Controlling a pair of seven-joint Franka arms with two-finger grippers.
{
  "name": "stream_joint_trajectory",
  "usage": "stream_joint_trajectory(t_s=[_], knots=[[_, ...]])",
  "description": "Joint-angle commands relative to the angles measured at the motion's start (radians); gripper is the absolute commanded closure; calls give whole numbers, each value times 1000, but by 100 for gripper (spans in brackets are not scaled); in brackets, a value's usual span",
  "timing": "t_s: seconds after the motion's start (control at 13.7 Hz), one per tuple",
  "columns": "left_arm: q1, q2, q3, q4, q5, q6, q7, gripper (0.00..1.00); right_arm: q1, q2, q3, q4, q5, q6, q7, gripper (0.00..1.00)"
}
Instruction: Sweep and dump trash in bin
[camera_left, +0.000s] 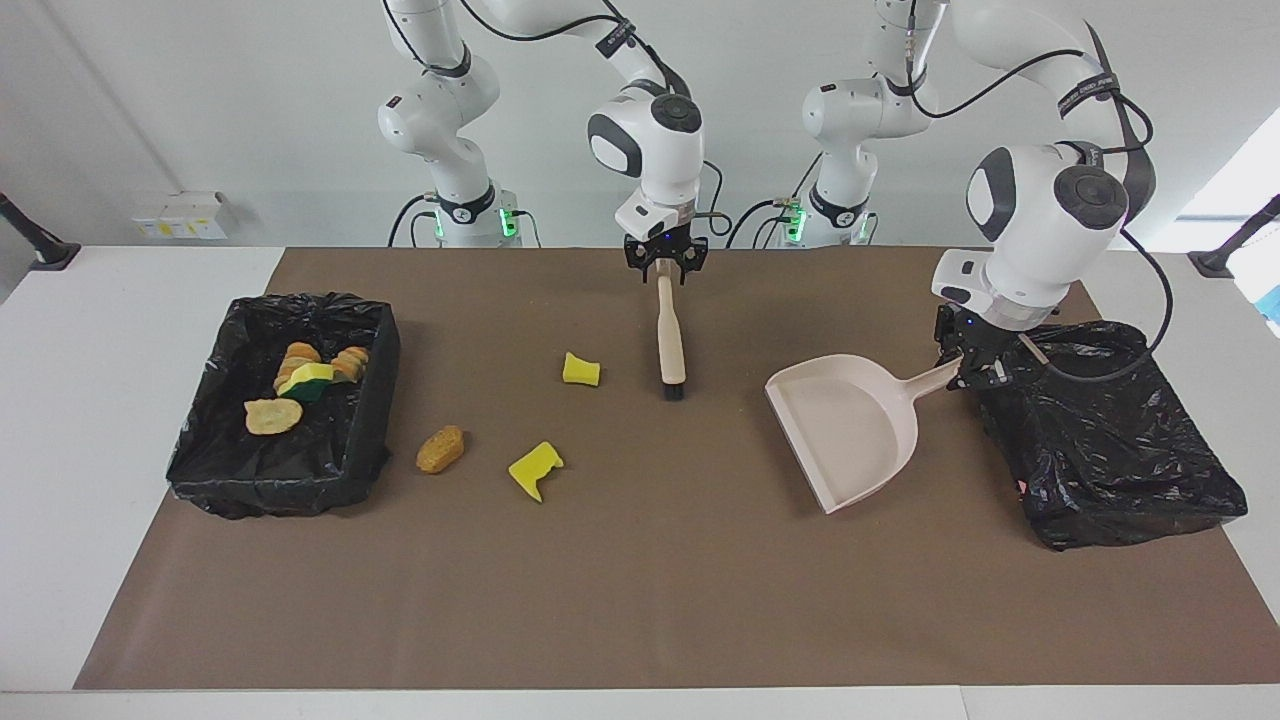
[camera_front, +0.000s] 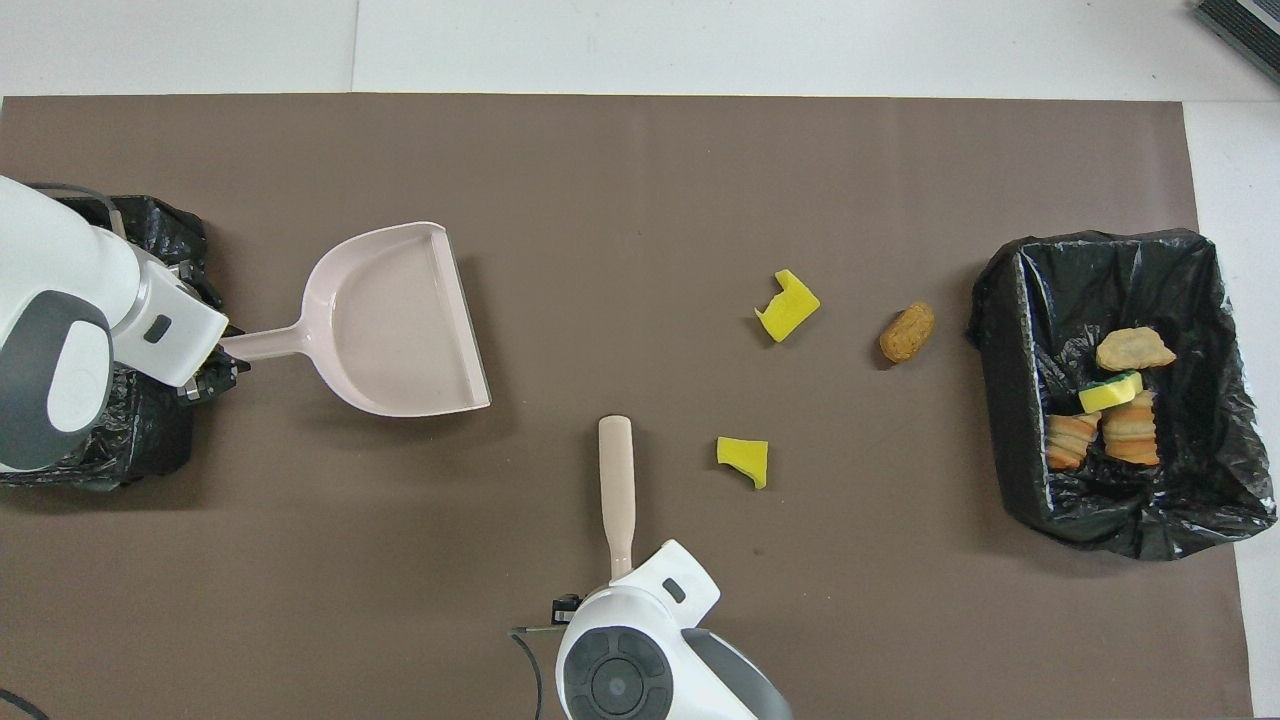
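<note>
Here, seen from across the table, two white robot arms stand at a table covered by a brown mat (camera_left: 640, 600). The left gripper (camera_left: 972, 368) is clenched on the end of the handle of a beige dustpan (camera_left: 845, 425), whose pan is held above the mat with its mouth facing the right arm's end. Just beside that gripper sits a bin lined with a black bag (camera_left: 1110, 440), at the left arm's end of the table. The right gripper (camera_left: 664, 268) is over the tip of a brush (camera_left: 669, 340) that lies flat on the mat, bristles pointing away from the robots; its fingers straddle the handle end, but whether they grip it cannot be told. Three scraps lie loose on the mat: a yellow piece (camera_left: 581, 370) beside the brush, a second yellow piece (camera_left: 535, 469) farther from the robots, and a brown crumbly piece (camera_left: 440, 449) near an open black-lined tray (camera_left: 215, 440) at the right arm's end. Four more scraps (camera_left: 305, 385) sit inside that tray.

Next, from overhead, the left gripper (camera_front: 212, 366) shows at the dustpan (camera_front: 400, 320) handle. The right arm's wrist covers its gripper and the near end of the brush (camera_front: 617, 480). The three loose scraps lie between the brush and the tray (camera_front: 1020, 300).
</note>
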Motion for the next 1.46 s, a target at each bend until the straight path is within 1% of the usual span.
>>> stream_joint_trajectory(t_s=[0.0, 0.22, 0.29, 0.37, 0.51, 0.66, 0.73, 0.88, 0.95, 1.03, 1.17, 1.39], knots=[[7, -37, 0, -42, -6, 27, 5, 100, -8, -2, 0, -19, 6, 32, -19, 44], [5, -35, 0, -44, -6, 29, 5, 100, -9, 0, 0, -19, 9, 34, -23, 44], [5, -35, 0, -45, -6, 29, 5, 100, -9, 0, 0, -19, 9, 34, -23, 46], [5, -35, 0, -44, -6, 27, 5, 100, -9, 0, 0, -19, 9, 34, -23, 46], [5, -35, 0, -44, -6, 27, 5, 100, -9, 9, 1, -24, 11, 60, -23, 47], [5, -35, 0, -44, -6, 27, 5, 100, -9, 9, 1, -26, 12, 63, -23, 50], [5, -35, 0, -45, -6, 27, 5, 100, -9, 9, 1, -26, 12, 63, -22, 57], [5, -35, 0, -44, -6, 29, 5, 100, -3, 9, 0, -15, 12, 46, -19, 85], [5, -35, 0, -45, -6, 29, 5, 100, -4, 4, 0, -7, 11, 35, -25, 96], [5, -35, 0, -44, -6, 29, 5, 100, -9, -6, 0, 3, 11, -1, -42, 100], [5, -35, 0, -44, -6, 29, 5, 100, -38, -39, -8, 55, 11, -125, -92, 100], [-4, -35, 0, -44, -6, 29, 0, 100, -167, -134, -10, 102, 0, -282, -201, 100]])
